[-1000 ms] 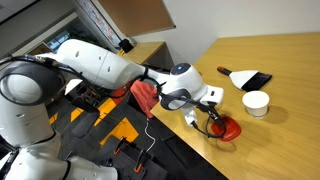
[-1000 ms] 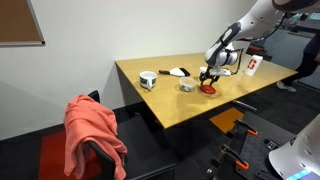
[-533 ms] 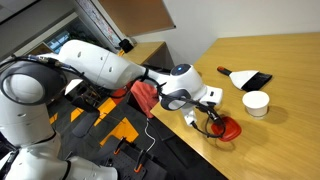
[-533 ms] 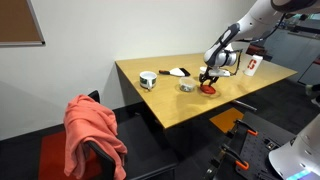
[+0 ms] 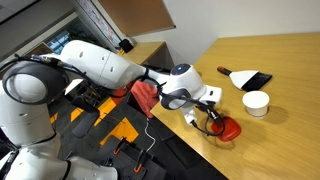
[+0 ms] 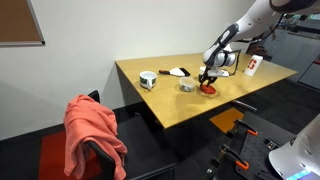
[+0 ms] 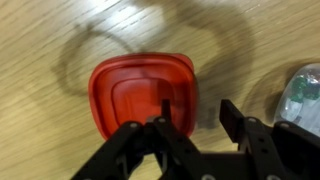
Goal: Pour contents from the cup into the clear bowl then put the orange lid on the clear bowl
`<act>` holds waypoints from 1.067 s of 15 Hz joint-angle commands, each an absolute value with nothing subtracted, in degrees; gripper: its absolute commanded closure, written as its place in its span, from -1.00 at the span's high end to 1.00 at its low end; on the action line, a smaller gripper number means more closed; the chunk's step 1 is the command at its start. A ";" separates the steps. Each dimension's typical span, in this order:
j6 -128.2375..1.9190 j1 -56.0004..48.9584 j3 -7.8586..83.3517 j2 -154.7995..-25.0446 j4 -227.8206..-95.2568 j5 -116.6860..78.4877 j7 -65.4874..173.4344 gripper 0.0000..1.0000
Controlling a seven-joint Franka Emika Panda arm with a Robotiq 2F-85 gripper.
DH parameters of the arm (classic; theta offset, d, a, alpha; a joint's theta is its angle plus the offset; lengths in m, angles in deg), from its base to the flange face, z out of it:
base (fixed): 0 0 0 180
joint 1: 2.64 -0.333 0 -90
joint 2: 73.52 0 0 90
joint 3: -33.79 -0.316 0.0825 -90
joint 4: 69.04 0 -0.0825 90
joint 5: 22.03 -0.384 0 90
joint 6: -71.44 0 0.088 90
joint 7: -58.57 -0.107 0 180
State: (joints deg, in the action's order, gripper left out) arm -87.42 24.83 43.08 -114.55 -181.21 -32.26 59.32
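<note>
A: The claw (image 7: 196, 122) was down low over the orange lid (image 7: 140, 88) with its jaws spread. One finger stood over the lid's right-hand part and the other just off the rim, above bare wood. Nothing was pinched that I could see.

B: Same from outside. The claw (image 5: 214, 122) hung right at the lid (image 5: 230, 129), and the lid lay flat on the table (image 5: 285, 60). Did anything change from a second before?

A: Hardly a flicker. The arm (image 5: 100, 65) sat in the same pose and the lid was on the same spot. From that far off I couldn't make out any change in the jaws.

B: What about the edges?

A: The lid was near the table's edge on the arm's side. In the wrist view the clear bowl (image 7: 305, 95) showed at the right border, just beside the lid but apart from it, with a strip of wood between. The outer finger stood over that strip, so it was tight there.

B: And there was room elsewhere. Open wood lay to the lid's left and beyond it.

A: In an exterior view the bowl (image 6: 186, 86) sat between the lid (image 6: 208, 89) and the cup (image 6: 148, 80), which stood upright well apart from the lid. A black-and-white item (image 6: 177, 72) lay behind the bowl. The table's near stretch (image 6: 200, 108) was bare.

B: A red cloth (image 6: 95, 130) was draped over a chair, clear of the table.
</note>
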 commanded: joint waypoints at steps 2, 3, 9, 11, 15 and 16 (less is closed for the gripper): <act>-86.10 24.15 43.20 -115.24 -179.52 -32.64 59.18 -0.15; -86.10 23.99 43.29 -115.40 -179.32 -32.57 59.08 -0.10; -86.11 23.54 43.53 -117.22 -176.94 -32.41 58.62 -0.12; -86.01 23.48 43.50 -117.99 -176.06 -32.37 58.60 -0.10; -85.66 23.62 43.36 -119.41 -174.56 -32.41 58.69 -0.16; -85.56 23.65 43.37 -119.73 -174.26 -32.42 58.65 -0.14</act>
